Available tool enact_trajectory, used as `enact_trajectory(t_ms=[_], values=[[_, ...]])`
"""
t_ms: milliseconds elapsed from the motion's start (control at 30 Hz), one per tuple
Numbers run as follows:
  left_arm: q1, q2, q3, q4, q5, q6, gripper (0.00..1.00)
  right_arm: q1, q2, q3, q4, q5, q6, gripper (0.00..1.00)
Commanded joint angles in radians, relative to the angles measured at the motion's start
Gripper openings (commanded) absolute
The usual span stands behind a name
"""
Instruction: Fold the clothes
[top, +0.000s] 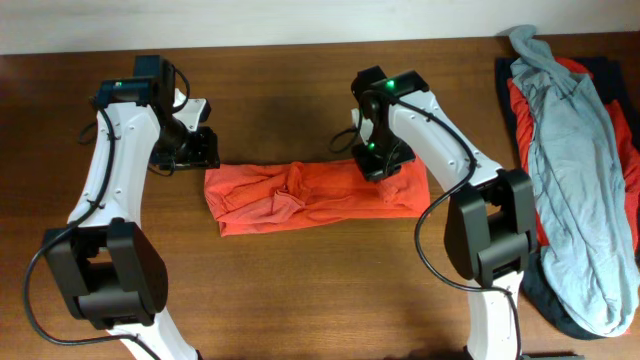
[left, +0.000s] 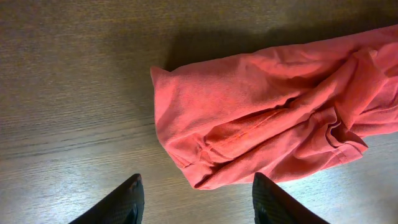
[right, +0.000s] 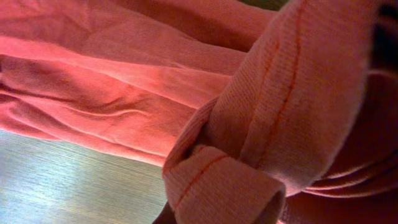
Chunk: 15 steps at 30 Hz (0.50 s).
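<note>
The orange-red T-shirt (top: 310, 195) lies on the table as a long, rumpled strip, and no print shows. My left gripper (top: 195, 150) hovers just off its left end, open; in the left wrist view the shirt's corner (left: 273, 112) lies just ahead of the open gripper (left: 197, 186), with nothing between the fingers. My right gripper (top: 375, 165) is raised a little above the strip's right part, shut on the shirt. In the right wrist view a bunched hem (right: 230, 180) wraps over the jaws and hides most of them.
A pile of other clothes lies along the right edge of the table: a light grey-blue piece (top: 575, 170) on top, with red (top: 520, 110) and navy (top: 615, 75) pieces under it. Bare wooden table (top: 300, 290) surrounds the shirt.
</note>
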Motion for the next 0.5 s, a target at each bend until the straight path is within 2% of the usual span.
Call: enact_trajectory(t_ms=[0,233,300,367,433,467], values=[[0.005,-0.009,0.008,0.002,0.011,-0.010,0.56,0.015,0.015,0.013,0.000,-0.003,0.016,0.04],[0.005,-0.009,0.008,0.003,0.011,-0.010,0.56,0.044,0.015,0.013,0.000,-0.003,0.011,0.05],[0.005,-0.009,0.008,0.003,0.011,-0.010,0.56,0.055,0.015,0.013,-0.001,-0.003,0.011,0.12],[0.005,-0.009,0.008,0.003,0.011,-0.010,0.56,0.066,0.015,0.013,-0.001,-0.015,-0.017,0.13],[0.005,-0.009,0.008,0.003,0.011,-0.010,0.56,0.074,0.014,0.013,-0.008,-0.061,-0.108,0.17],[0.005,-0.009,0.008,0.003,0.011,-0.010,0.60,0.074,0.014,0.013,-0.009,-0.064,-0.128,0.21]])
